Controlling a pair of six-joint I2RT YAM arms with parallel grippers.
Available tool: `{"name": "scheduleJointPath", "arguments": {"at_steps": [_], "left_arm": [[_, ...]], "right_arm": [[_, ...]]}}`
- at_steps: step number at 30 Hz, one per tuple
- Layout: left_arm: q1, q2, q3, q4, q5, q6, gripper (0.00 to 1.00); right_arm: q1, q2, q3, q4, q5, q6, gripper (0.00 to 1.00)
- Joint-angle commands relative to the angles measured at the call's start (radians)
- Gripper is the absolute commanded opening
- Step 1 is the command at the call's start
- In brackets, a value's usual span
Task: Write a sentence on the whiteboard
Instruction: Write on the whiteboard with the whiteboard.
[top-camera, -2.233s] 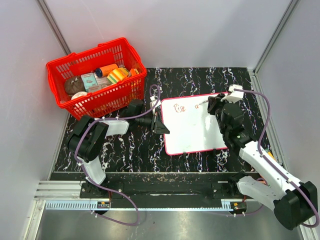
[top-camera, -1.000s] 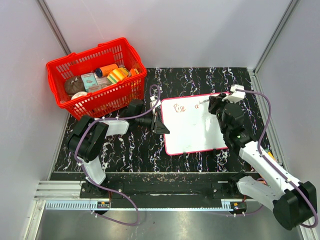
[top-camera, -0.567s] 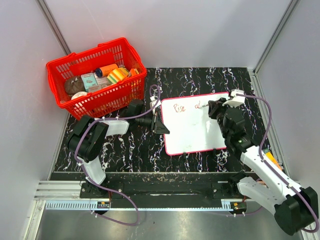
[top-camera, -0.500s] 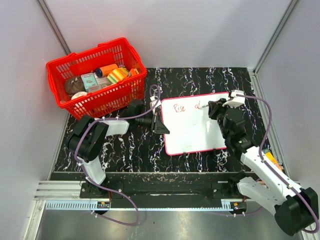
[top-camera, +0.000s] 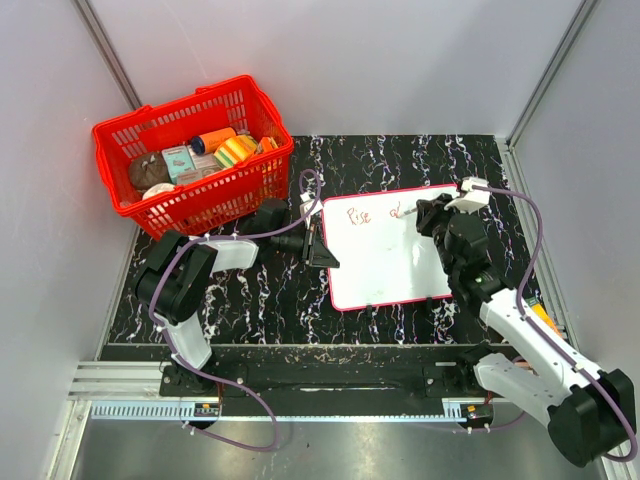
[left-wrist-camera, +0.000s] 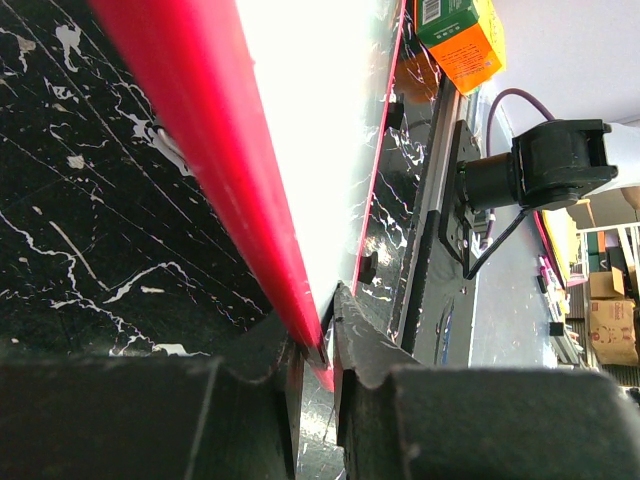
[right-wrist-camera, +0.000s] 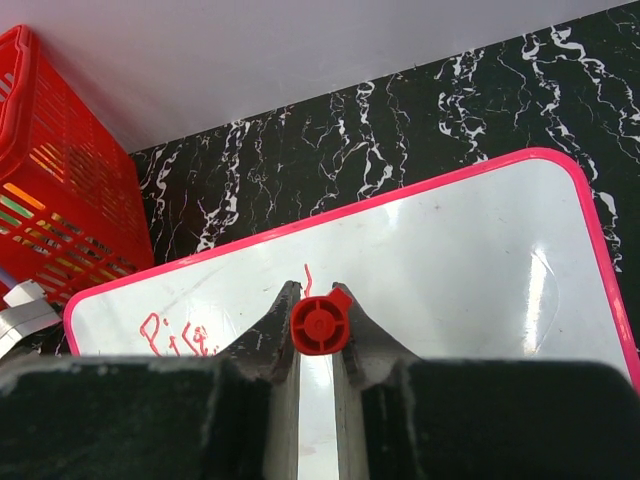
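Right gripper (right-wrist-camera: 316, 300) shifted slightly — clamped on red marker (right-wrist-camera: 320, 327); left gripper (left-wrist-camera: 318, 338) pinches whiteboard (top-camera: 385, 270) edge

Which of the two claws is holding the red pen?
The right gripper: it is shut on the red marker, above the whiteboard. The left gripper clamps the whiteboard's edge instead.

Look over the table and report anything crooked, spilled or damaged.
The flat white whiteboard with the red-pink edge lies slightly skewed to the edges of the black marbled table, its right end farther back. The left gripper clamps its left edge, so that seems deliberate. Nothing spilled or broken shows.
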Motion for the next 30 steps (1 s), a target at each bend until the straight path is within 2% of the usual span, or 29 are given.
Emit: {"name": "scheduleJointPath", "arguments": {"at_steps": [1, 16, 30], "left_arm": [[-0.038, -0.004, 0.004, -0.03, -0.069, 0.108, 0.0], [-0.038, -0.006, 0.004, -0.033, -0.069, 0.11, 0.0], [-0.038, -0.009, 0.003, -0.037, -0.074, 0.113, 0.0]], "right_arm": [[-0.006, 0.02, 0.048, 0.007, 0.067, -0.009, 0.0], [-0.009, 0.027, 0.048, 0.061, 0.114, -0.018, 0.0], [-0.009, -0.009, 0.025, -0.025, 0.065, -0.011, 0.0]]}}
